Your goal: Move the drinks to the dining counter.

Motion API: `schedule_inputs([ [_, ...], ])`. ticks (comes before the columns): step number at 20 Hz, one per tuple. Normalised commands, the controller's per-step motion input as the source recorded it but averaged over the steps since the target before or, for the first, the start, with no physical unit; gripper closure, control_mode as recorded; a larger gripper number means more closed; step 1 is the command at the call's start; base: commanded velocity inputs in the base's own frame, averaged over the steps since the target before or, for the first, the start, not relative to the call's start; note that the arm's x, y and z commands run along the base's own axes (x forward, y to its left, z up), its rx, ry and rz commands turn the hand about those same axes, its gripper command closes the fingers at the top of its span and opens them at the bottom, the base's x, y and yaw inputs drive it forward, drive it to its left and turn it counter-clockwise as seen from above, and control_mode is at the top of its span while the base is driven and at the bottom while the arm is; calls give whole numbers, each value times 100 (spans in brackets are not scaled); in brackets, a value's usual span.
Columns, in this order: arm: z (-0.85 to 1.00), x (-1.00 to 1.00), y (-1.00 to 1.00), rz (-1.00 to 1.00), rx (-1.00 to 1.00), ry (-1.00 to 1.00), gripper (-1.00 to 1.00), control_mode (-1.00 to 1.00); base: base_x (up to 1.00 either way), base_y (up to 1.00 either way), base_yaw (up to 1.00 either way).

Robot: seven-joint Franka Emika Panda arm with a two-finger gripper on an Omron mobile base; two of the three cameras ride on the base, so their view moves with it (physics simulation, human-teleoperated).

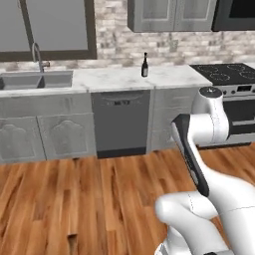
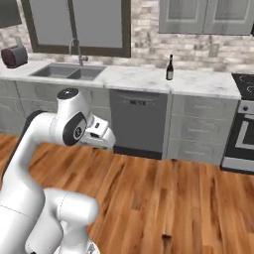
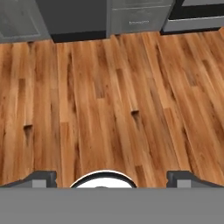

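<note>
Glossy wood floor [image 3: 109, 100], marble counter [image 1: 114, 77]

A black wine bottle [image 1: 145, 65] stands upright on the marble counter [image 1: 114, 78].

The robot's smooth, glossy white arm [image 1: 219, 199] is built of rounded, tubular links with bulbous elbows. Dark grey bands mark the joints, one long dark strip running along a link's edge. A round dark cap with a pale centre tops one joint, and a dark disc sits on its side [image 2: 75, 130].
</note>
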Motion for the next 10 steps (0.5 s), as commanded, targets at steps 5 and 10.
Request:
schedule_inputs([
  [5, 0, 0, 0, 0, 0, 0, -100, 100, 100, 31, -21],
  [10, 0, 0, 0, 0, 0, 0, -100, 100, 100, -13, 0],
])
